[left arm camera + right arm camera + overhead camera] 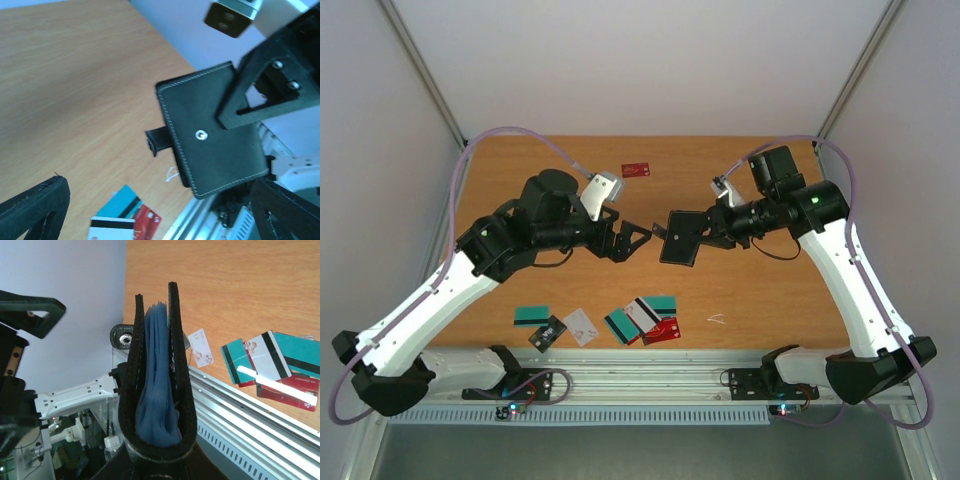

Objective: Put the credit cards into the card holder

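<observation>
While my right tool [704, 232] is clamped on the card holder [678, 240], held up off the tabletop [520, 180] between the arms, my left tool [632, 240] hangs just beside it, fingers wide apart and empty. Most of the credit cards [642, 318] lie in a loose row near my edge of the tabletop. One red card [635, 170] sits well apart at the far side. I judge the step now is taking hold of the card holder with my left tool. If I fetch a card later, I should choose one clear of the overlapping cluster and pinch it by a short end, leaving most of its length free to slide in.

From the left wrist, the card holder's black stitched face fills the middle, with a snap stud [200, 134] on it and the clasp tab [156, 141] sticking out sideways. I can read no mark on the stud.

From the right wrist, the card holder stands edge-on, its two covers slightly parted over the bluish lining [157, 380]. That gap is narrow, so a card should enter edge-first, in line with the covers, while I hold steady. The print on the white card [202, 347] is too small to read.
</observation>
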`<state>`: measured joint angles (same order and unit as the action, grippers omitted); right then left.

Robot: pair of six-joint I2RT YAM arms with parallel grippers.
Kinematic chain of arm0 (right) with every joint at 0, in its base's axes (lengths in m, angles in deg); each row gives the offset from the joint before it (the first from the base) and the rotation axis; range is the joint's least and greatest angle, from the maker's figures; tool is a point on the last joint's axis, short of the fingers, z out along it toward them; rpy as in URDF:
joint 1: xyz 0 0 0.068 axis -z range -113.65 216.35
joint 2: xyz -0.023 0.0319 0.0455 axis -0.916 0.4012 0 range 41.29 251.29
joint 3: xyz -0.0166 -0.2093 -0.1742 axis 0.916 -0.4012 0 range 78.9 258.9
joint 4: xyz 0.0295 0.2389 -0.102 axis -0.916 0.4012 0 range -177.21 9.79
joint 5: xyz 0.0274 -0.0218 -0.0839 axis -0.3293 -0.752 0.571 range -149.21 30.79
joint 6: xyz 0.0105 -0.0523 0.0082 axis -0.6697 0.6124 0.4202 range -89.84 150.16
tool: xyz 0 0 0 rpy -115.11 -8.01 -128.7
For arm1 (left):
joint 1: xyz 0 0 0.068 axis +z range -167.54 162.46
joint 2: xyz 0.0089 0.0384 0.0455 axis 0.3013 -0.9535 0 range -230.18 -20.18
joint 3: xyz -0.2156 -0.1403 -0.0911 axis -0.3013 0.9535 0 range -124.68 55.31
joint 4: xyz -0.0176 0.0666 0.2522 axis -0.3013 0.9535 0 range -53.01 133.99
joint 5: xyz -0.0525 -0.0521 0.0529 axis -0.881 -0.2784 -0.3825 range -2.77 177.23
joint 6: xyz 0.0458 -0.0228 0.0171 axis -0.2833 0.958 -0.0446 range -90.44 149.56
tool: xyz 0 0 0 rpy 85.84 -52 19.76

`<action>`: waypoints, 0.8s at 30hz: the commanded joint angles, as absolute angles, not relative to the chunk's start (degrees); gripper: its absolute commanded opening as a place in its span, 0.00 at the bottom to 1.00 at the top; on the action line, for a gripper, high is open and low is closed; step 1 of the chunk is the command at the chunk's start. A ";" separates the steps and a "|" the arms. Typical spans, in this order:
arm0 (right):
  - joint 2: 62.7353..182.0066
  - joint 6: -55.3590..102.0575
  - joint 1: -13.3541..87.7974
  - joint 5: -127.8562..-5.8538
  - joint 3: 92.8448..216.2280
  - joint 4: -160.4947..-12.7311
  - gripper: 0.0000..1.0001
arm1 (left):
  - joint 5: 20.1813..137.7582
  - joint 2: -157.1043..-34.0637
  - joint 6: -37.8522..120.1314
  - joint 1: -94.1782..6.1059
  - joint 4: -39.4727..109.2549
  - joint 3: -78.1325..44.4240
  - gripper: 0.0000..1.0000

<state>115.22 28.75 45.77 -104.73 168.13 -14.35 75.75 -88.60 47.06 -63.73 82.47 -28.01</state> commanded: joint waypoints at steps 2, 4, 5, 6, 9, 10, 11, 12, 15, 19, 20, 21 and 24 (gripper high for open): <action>114.58 29.23 45.43 -111.99 170.07 -17.06 0.01 | 65.19 -87.51 50.95 -63.50 71.44 -23.72 1.00; 114.15 29.25 45.43 -114.23 170.05 -18.47 0.01 | 64.63 -88.32 52.47 -63.53 70.83 -23.67 0.99; 113.89 29.20 45.43 -115.52 170.04 -19.13 0.01 | 64.71 -88.79 53.08 -63.56 70.93 -23.99 0.98; 113.55 29.24 45.43 -116.42 170.04 -19.86 0.01 | 64.66 -89.26 53.75 -63.53 71.02 -24.34 0.97; 112.55 28.82 45.43 -119.44 169.67 -22.47 0.01 | 64.91 -90.02 54.45 -63.51 71.14 -25.20 0.92; 112.23 28.50 45.43 -120.28 169.53 -23.12 0.01 | 65.21 -90.12 54.55 -63.48 71.15 -25.57 0.90; 112.00 28.35 45.43 -120.92 169.45 -23.73 0.01 | 65.63 -90.09 54.73 -63.50 71.30 -25.86 0.88; 111.70 28.25 45.43 -121.52 169.37 -24.25 0.01 | 66.63 -89.94 54.91 -63.43 71.61 -26.19 0.85; 110.75 27.00 45.47 -123.55 168.33 -27.48 0.01 | 70.02 -88.43 55.20 -63.34 71.73 -25.99 0.72; 109.26 23.94 45.43 -126.67 166.20 -33.64 0.01 | 70.10 -85.59 56.41 -62.60 69.33 -24.59 0.62; 108.90 23.15 45.43 -127.38 165.76 -35.13 0.01 | 69.30 -84.91 56.71 -62.36 68.62 -24.43 0.61; 108.62 22.27 45.45 -128.16 165.33 -36.64 0.01 | 68.36 -84.59 57.13 -62.14 68.11 -24.31 0.60; 108.07 20.40 45.43 -130.30 164.55 -40.35 0.01 | 65.75 -84.25 58.08 -61.85 66.81 -24.30 0.57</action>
<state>109.89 24.49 45.77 -124.29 165.47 -32.18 68.25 -85.52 56.43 -62.46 72.04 -24.56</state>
